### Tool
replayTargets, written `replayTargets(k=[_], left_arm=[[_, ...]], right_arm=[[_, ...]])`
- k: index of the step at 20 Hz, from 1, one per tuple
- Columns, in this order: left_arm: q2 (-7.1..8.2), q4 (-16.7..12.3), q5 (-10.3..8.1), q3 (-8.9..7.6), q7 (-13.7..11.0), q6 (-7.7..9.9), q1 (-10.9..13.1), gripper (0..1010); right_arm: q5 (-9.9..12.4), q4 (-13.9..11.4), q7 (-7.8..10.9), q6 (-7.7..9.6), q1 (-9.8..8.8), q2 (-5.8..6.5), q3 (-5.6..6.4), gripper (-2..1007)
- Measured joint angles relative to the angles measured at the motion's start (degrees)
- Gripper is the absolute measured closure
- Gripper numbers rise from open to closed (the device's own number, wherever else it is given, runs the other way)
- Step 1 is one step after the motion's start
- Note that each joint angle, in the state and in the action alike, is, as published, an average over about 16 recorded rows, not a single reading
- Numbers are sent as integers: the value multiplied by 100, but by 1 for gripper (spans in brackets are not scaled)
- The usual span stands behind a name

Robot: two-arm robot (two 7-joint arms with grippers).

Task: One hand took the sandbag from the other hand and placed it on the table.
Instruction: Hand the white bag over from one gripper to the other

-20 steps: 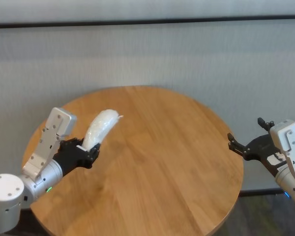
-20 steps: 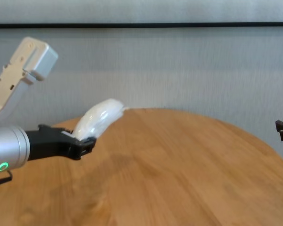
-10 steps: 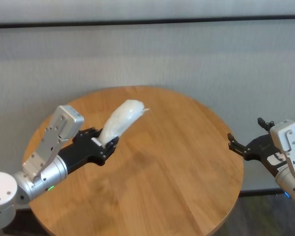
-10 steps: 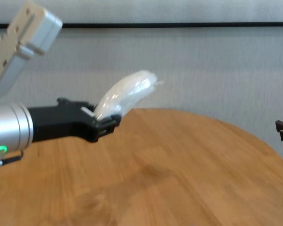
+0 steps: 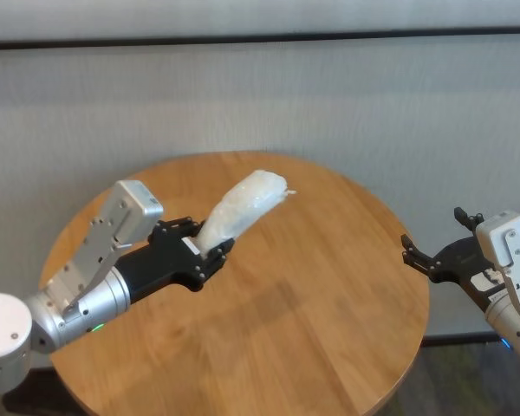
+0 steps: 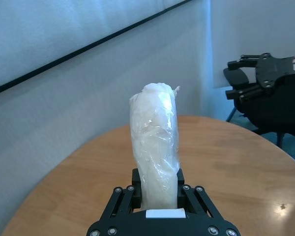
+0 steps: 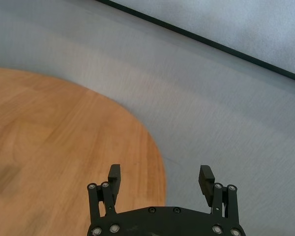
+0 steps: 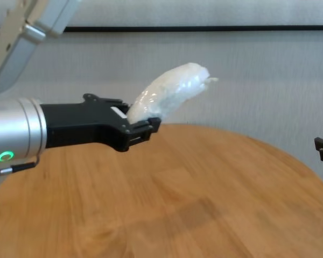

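The sandbag (image 5: 243, 204), a lumpy white pouch in clear plastic, is held above the table (image 5: 329, 286) left of centre, its knotted end pointing up and to the right. My left gripper (image 5: 210, 251), the other hand with the green ring light, is shut on the sandbag's lower end (image 6: 155, 142) (image 8: 172, 94). My right gripper (image 5: 416, 256), the one hand, hovers open and empty just beyond the table's right edge, well apart from the sandbag. In the right wrist view its fingers (image 7: 114, 177) stand wide over the rim. Its fingers also show far off past the sandbag (image 6: 246, 78).
The round wood-grain table top (image 8: 204, 204) spreads under both arms. A grey wall with a dark rail runs behind it. The table's right rim (image 7: 152, 147) lies under the right gripper, with grey floor beyond.
My left gripper has carried the sandbag up and rightward toward the table's middle. The right arm has not moved.
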Motion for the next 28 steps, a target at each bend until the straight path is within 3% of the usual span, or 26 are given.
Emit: replayTargets(k=[12, 28], left_arm=[[85, -101, 12, 225, -528, -82, -253, 615], [242, 20, 32, 428, -805, -231, -533, 615]], right_arm=[[0, 0, 0, 0, 0, 0, 0, 3], [0, 0, 0, 0, 0, 0, 0, 3]])
